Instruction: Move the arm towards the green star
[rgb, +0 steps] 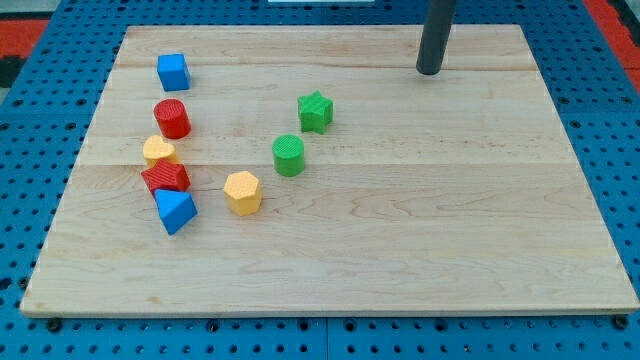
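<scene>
The green star (315, 111) lies on the wooden board (450, 200), a little above the view's centre. My tip (429, 71) rests on the board near the view's top, well to the right of the star and slightly above it, touching no block. A green cylinder (289, 155) sits just below and left of the star.
A yellow hexagon (242, 192) lies below the green cylinder. At the view's left stand a blue cube (173, 72), a red cylinder (172, 118), a yellow heart-like block (158, 151), a red block (166, 178) and a blue triangular block (175, 210), the lower three close together.
</scene>
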